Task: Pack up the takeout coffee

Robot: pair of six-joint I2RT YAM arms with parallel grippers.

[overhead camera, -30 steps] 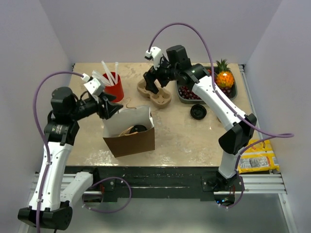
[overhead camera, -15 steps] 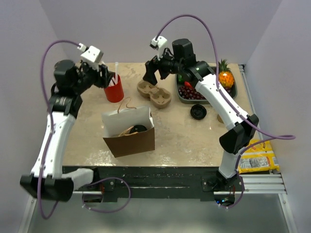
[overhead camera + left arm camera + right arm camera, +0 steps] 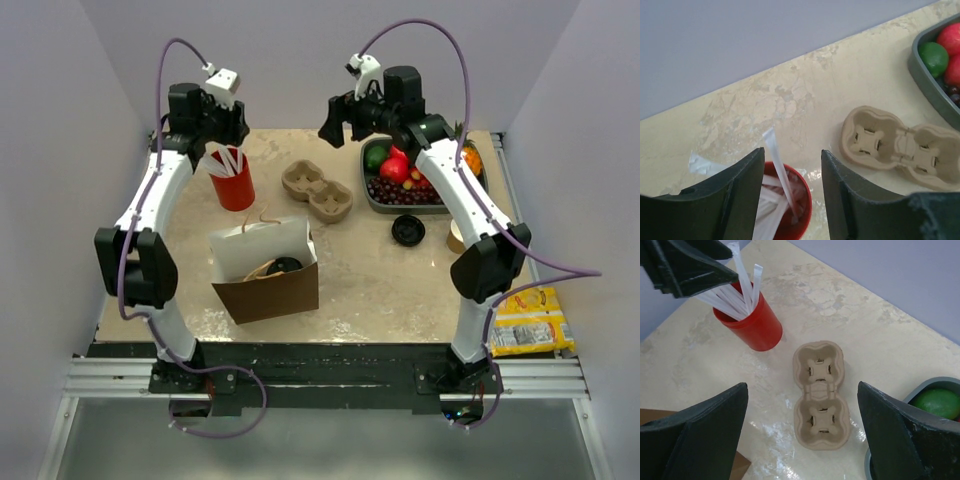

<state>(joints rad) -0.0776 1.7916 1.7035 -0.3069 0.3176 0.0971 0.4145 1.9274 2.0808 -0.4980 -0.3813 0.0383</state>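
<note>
The takeout coffee shows as a black round lid inside the open brown paper bag; its cup body is hidden by the bag. My left gripper is open and empty, high at the back left, above the red cup of wrapped straws. My right gripper is wide open and empty, high above the back of the table. Below it lies the tan two-cup carrier. Neither gripper is near the bag.
A loose flat black lid and a lidless tan cup lie right of the bag. A grey fruit tray stands at the back right. The red cup and carrier stand behind the bag. A yellow packet lies off the table's right.
The left gripper has left the bag's rim and moved back to above the red cup. The right gripper has lifted up and back off the carrier, uncovering the fruit tray.
</note>
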